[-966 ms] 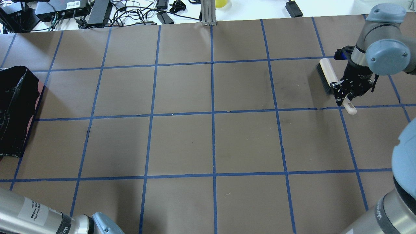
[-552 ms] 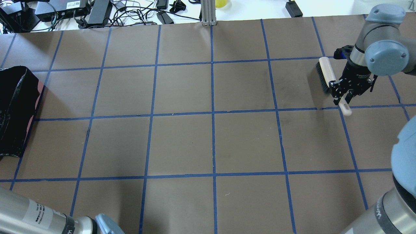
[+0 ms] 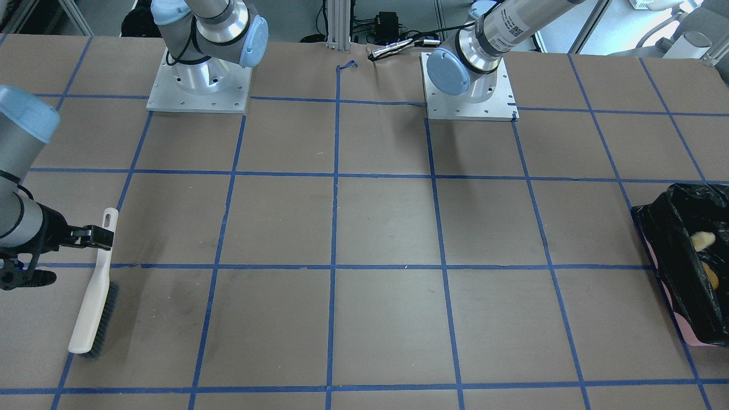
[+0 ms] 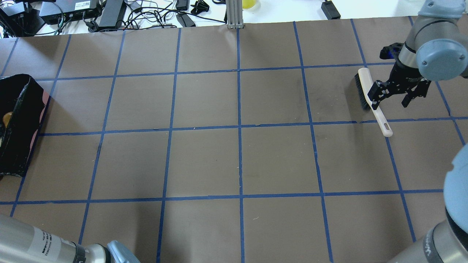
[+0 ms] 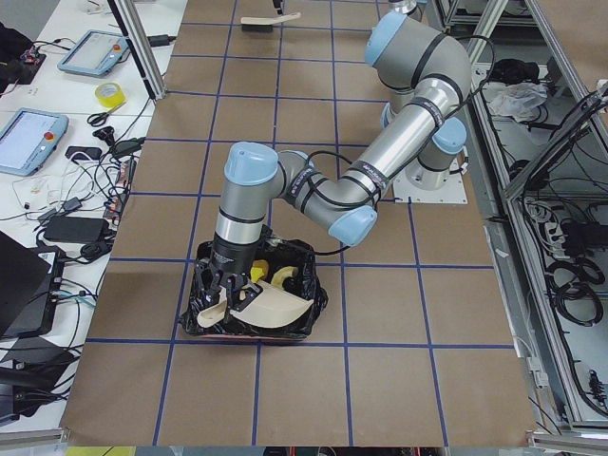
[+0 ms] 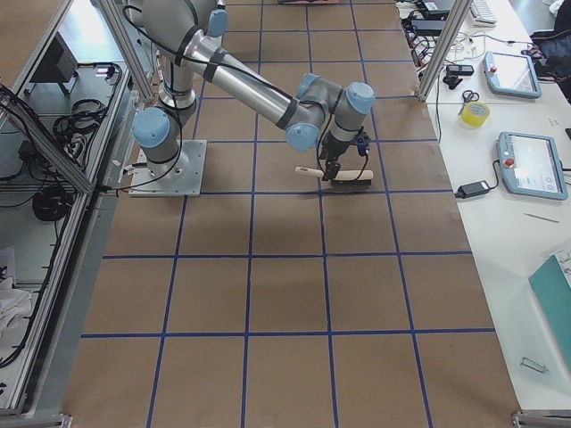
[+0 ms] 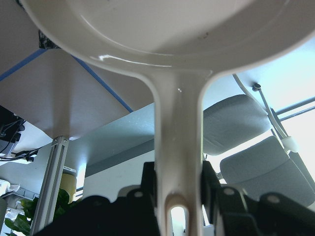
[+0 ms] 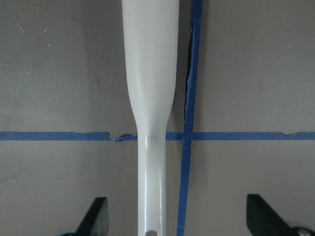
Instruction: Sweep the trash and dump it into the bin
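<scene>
My left gripper (image 7: 178, 189) is shut on the handle of the beige dustpan (image 5: 275, 309) and holds it tipped over the black-lined bin (image 5: 309, 285). Trash lies inside the bin: a cream piece (image 3: 703, 239), an orange lump (image 3: 709, 277) and a yellow piece (image 5: 256, 274). An orange bit also shows in the overhead view (image 4: 6, 117). My right gripper (image 4: 391, 99) is open just above the white brush (image 4: 366, 84), which lies on the table. In the right wrist view its handle (image 8: 150, 98) runs between the spread fingers (image 8: 96, 216), off centre toward this one.
The bin (image 4: 18, 120) stands at the table's left edge, its pink base showing (image 3: 683, 333). Cables and power bricks (image 4: 109, 12) lie beyond the far edge. A metal post (image 4: 234, 14) stands at the back centre. Brown paper with blue tape lines covers the table.
My right gripper has opened, let go of the brush handle and shifted a little right. The brush now lies on the table. An orange item now shows in the bin.
</scene>
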